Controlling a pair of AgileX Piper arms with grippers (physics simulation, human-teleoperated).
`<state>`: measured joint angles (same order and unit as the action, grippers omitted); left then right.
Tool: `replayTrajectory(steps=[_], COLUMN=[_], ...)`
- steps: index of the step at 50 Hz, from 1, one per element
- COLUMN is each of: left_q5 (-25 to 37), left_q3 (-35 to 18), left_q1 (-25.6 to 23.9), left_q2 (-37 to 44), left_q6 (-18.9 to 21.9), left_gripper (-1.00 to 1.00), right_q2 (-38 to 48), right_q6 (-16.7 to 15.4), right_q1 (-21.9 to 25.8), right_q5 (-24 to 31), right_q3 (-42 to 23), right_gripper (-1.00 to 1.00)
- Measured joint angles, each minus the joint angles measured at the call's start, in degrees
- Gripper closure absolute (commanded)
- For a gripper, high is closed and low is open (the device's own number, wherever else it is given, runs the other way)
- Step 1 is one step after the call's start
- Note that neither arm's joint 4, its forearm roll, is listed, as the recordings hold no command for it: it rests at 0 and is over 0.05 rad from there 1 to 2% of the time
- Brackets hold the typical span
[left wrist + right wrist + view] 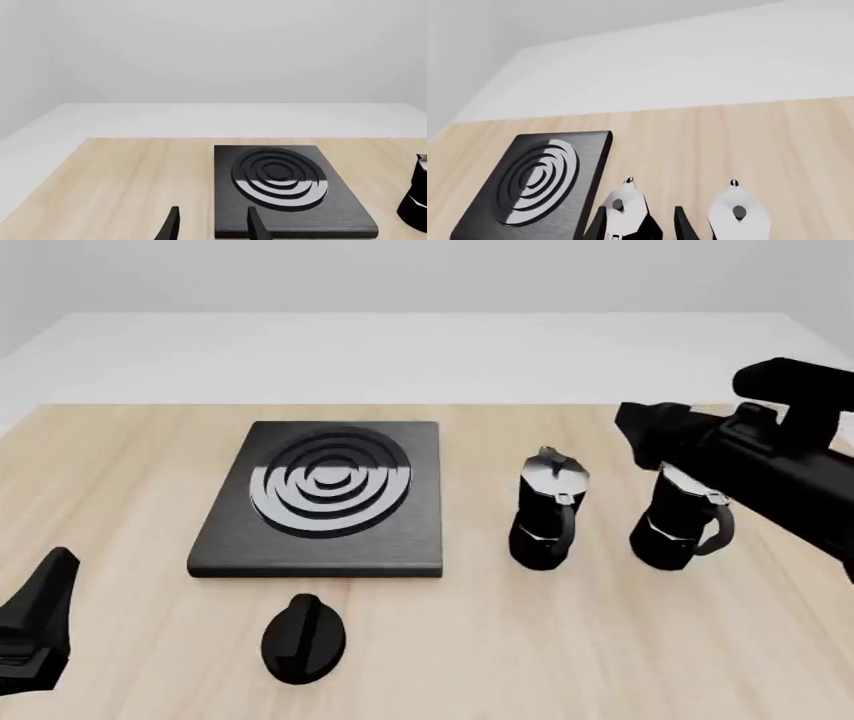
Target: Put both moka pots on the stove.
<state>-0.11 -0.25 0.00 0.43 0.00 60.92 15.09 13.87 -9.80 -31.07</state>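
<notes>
The stove (320,495) lies left of the table's centre, its ring burner bare. Two moka pots stand upright to its right, one nearer the stove (547,508) and one farther right (681,522). My right gripper (638,435) hovers above and just behind the pots, open and holding nothing. In the right wrist view its fingers (684,225) point down over the pots (625,205) (738,214). Near the front left corner my left gripper (51,580) is open and empty. In the left wrist view it faces the stove (287,187), with one pot (417,197) at the picture's edge.
A black oval knob (304,638) lies on the wooden table (534,640) in front of the stove. The right arm (787,440) reaches in over the table's right side. Beyond the table's far edge is a pale floor.
</notes>
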Motion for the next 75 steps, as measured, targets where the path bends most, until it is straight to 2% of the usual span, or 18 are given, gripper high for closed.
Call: replayTrajectory(steps=[32,75], left_q5=[0.0,0.0], left_q3=[0.0,0.0], left_q1=[0.0,0.0], left_q2=[0.0,0.0], left_q6=[0.0,0.0], left_gripper=[-1.0,-1.0], right_q2=[11.3,16.9], right_q6=[4.4,8.5], right_q1=[8.1,9.3], right_q5=[-4.0,-6.0], right_q3=[-0.8,1.5], right_gripper=[-1.0,-1.0])
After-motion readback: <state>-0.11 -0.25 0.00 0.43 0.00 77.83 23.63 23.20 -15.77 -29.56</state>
